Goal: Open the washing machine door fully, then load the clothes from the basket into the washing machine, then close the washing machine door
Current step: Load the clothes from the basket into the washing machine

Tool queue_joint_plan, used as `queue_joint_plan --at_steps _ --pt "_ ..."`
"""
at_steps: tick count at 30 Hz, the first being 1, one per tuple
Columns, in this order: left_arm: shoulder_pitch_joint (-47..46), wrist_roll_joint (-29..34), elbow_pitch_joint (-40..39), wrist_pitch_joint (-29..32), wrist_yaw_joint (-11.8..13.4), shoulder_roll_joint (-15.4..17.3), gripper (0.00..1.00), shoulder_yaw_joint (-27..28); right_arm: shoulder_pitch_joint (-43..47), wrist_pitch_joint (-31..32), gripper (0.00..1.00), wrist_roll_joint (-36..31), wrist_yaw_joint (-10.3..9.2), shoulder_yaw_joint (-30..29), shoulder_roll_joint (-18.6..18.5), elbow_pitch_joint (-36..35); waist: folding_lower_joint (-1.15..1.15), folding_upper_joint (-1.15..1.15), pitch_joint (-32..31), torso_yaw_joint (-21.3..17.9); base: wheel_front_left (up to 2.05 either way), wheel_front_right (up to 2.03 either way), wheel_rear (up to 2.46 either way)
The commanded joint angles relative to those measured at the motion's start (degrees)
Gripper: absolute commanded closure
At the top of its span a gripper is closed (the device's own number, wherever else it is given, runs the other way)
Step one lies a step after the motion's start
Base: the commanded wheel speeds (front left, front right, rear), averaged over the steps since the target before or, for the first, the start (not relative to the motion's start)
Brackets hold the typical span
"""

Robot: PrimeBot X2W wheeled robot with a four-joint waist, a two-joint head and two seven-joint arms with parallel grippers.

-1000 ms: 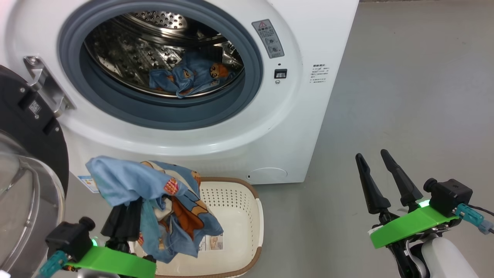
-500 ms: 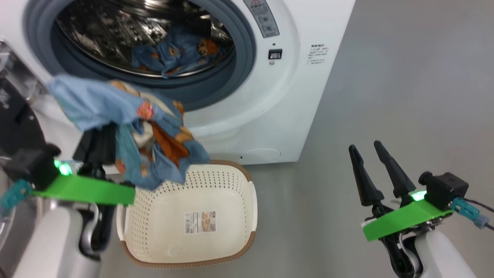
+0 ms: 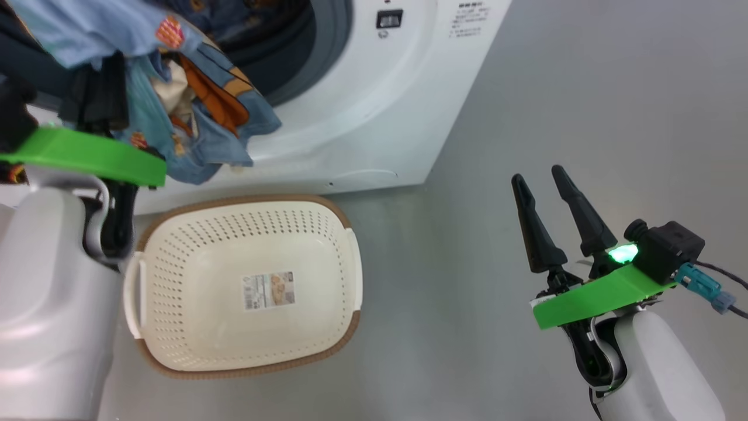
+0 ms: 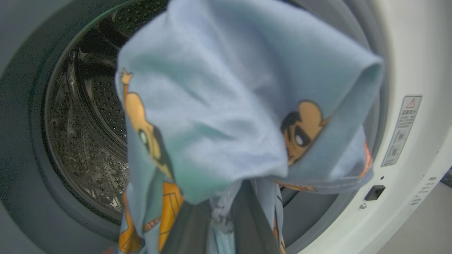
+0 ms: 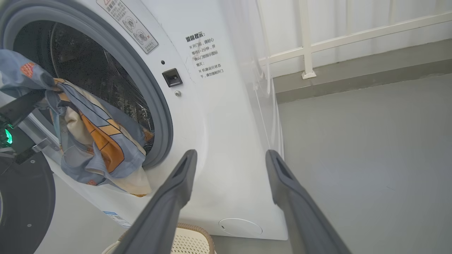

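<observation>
Some clothes [image 3: 204, 111] in left claw [image 3: 104, 88]

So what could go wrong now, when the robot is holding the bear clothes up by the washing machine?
1. The clothes hang well below the left gripper, so the loose end might catch on the grey gasket and stay outside the drum.
2. Only a bunch is pinched, so it could slip and drop toward the basket or the floor.
3. The cloth covers much of the left wrist view, so aiming may be harder.
</observation>
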Motion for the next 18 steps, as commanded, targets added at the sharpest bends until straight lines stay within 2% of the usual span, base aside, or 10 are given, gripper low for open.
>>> queue_joint_plan --at_steps 1,9,18 --pt "-3.9 -0.2 1.5 -0.6 -0.4 2.3 1.00 1.1 -0.9 -0.3 0.00 -0.7 0.36 1.1 0.4 -1.7 0.00 0.00 4.8 -3.4 0.00 0.00 0.00" --pt "-13.6 -0.6 12.4 -1.1 -0.6 3.0 1.00 -0.1 -2.5 -0.3 0.00 -1.0 0.36 1.3 0.9 -2.5 0.00 0.00 10.2 -5.5 0.00 0.00 0.00" --pt "-21.9 0.8 19.0 -1.2 -0.6 5.0 1.00 -0.6 -4.0 -0.3 0.00 -1.5 0.36 1.9 1.8 -3.7 0.00 0.00 15.5 -7.9 0.00 0.00 0.00"
